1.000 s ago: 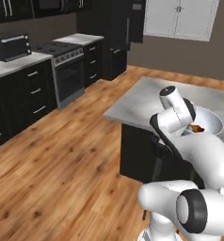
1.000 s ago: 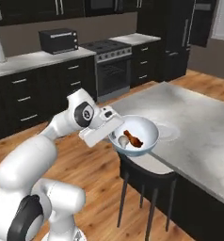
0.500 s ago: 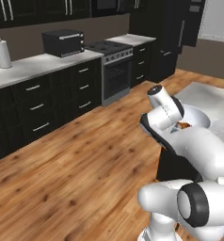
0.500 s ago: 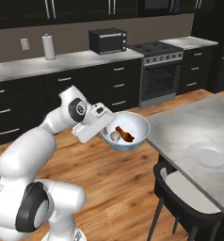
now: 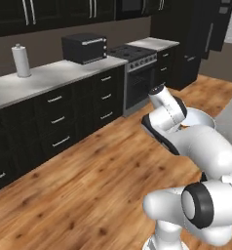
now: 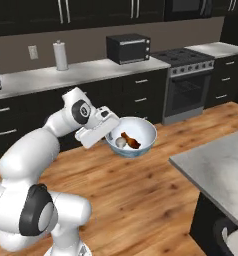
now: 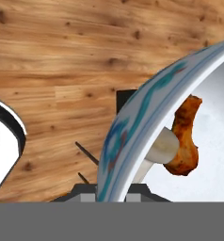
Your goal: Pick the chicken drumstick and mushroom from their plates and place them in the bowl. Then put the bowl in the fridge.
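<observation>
- The base turns, so both base views swing left across the kitchen; this is the camera moving, not the furniture.
- The grey island top (image 6: 216, 170), under the bowl (image 6: 133, 137) a second ago, now sits off to the right, and the bowl hangs over bare wood floor (image 6: 141, 195).
- The stove (image 6: 188, 82) slides from centre toward the right, and the toaster oven (image 6: 128, 48) moves into the middle.
- A paper towel roll (image 6: 61, 55) and a long run of counter (image 5: 45, 80) come into sight on the left.
- The white cabinet doors seen a second ago slide almost out of the left base view.
- The white plate, on the island half a second ago, is gone from the right base view.
</observation>
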